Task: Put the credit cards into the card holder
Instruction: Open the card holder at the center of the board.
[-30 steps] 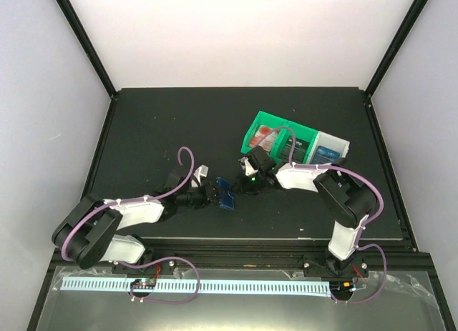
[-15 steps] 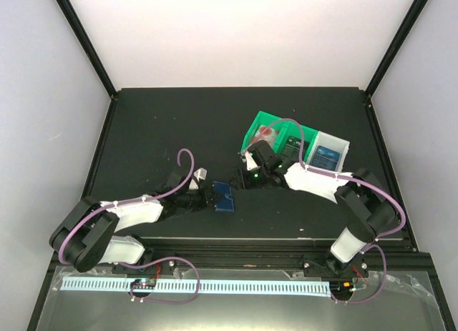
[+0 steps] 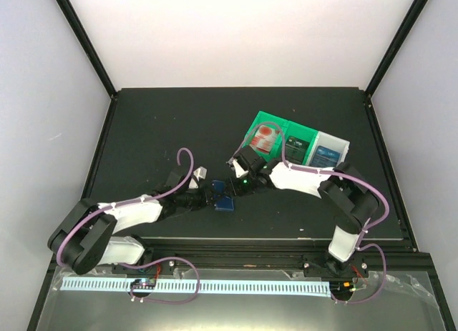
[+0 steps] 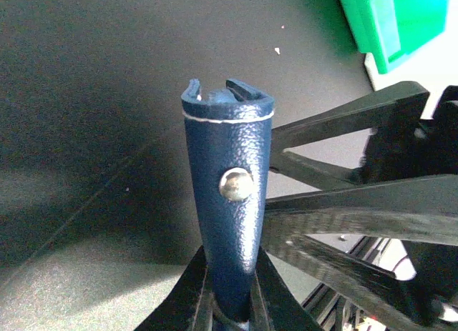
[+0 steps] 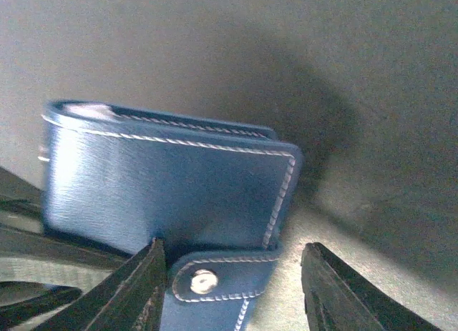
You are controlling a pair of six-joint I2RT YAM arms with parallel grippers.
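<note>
your right arm (image 3: 300, 179) has swung left to the card holder (image 3: 224, 201). your left fingers (image 3: 212, 196) are clamped on it over the desk (image 3: 157, 131); right fingers (image 3: 234, 182) stand wide, its snap tab (image 5: 215, 284) between them; credit cards (image 3: 265, 138) lie in the green bin (image 3: 261, 120).

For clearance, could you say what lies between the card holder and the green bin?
The right gripper, open at the card holder, in the top view.
</note>
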